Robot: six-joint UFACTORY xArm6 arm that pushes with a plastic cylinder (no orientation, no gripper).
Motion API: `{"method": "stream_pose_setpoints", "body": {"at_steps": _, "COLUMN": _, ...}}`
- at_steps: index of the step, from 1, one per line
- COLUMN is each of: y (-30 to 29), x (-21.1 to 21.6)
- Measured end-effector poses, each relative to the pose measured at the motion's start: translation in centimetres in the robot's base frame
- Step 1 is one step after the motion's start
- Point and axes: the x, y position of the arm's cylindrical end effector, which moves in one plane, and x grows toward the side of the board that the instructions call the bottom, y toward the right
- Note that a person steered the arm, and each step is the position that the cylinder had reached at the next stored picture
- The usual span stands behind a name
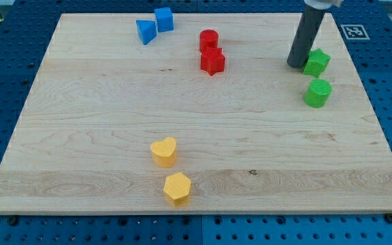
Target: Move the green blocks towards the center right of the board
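My tip (296, 64) rested on the desk (101, 122) at the far right, touching the left side of the green star block (316, 62); it held nothing. The green cylinder (317, 92) stood just nearer.

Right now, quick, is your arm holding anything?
No gripper: my tip holds nothing, resting beside the green star-shaped block, at its left, above the green round block.

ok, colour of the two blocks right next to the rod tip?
Green: star-shaped block beside my tip, cylinder below it. Camera view.
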Motion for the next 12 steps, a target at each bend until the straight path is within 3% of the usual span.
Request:
{"method": "stream_pose_setpoints", "body": {"at_steps": 2, "y": 1.8, "x": -2.1}}
{"method": "stream_pose_setpoints", "body": {"at_steps": 5, "y": 5.9, "x": 2.6}}
{"method": "stream_pose_setpoints", "body": {"at_steps": 7, "y": 0.7, "x": -0.1}}
{"method": "stream_pose_setpoints", "body": {"at_steps": 9, "y": -4.9, "x": 5.5}}
{"method": "stream_pose_setpoints", "body": {"at_steps": 10, "y": -4.1, "x": 8.1}}
{"method": "stream_pose_setpoints", "body": {"at_steps": 12, "y": -0.6, "x": 9.2}}
